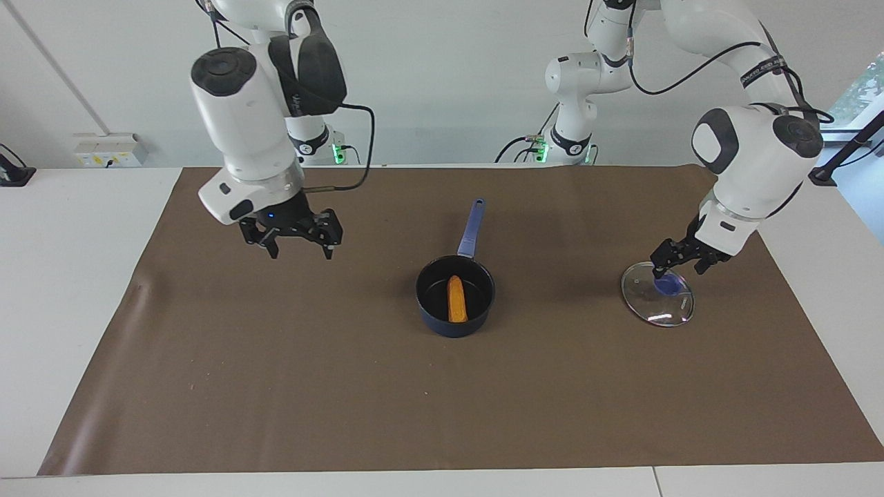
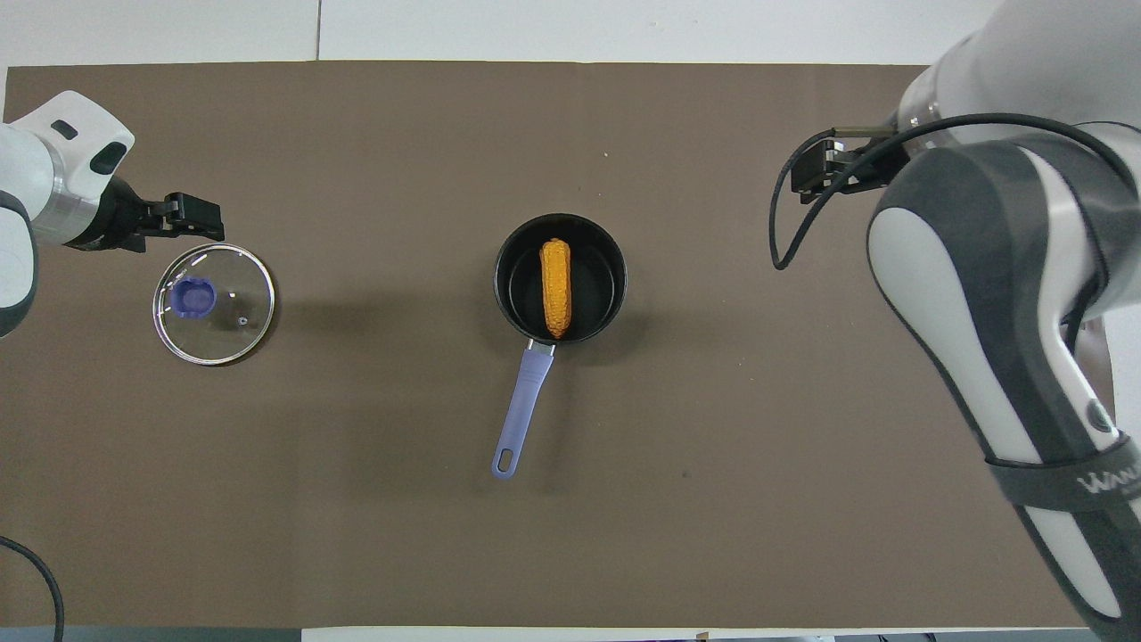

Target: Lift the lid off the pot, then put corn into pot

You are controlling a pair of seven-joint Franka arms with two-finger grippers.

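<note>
A brown mat (image 1: 442,386) covers most of a white table (image 1: 76,290), one corner running out of the overhead view. The right arm (image 2: 1007,294) fills one side of that view, cut off by the edge; a band on it carries pale lettering that starts "Wa" and cannot be read further. The right gripper (image 1: 301,251) hangs with fingers spread wide and empty above bare mat toward the right arm's end of the table; from overhead it is mostly hidden by its own wrist and cable. The left arm (image 1: 756,159) is cropped at the top of the facing view. The left gripper (image 1: 680,268) hangs well above the lid (image 1: 657,295) and its blue knob (image 2: 193,297), fingers parted and gripping nothing. The lid lies flat on the mat toward the left arm's end, well apart from the pot (image 1: 455,295). The pot stands near the middle of the mat, uncovered, its long handle (image 1: 472,228) pointing toward the robots. The corn (image 1: 456,299) lies inside the pot, lengthwise along the line of the handle
</note>
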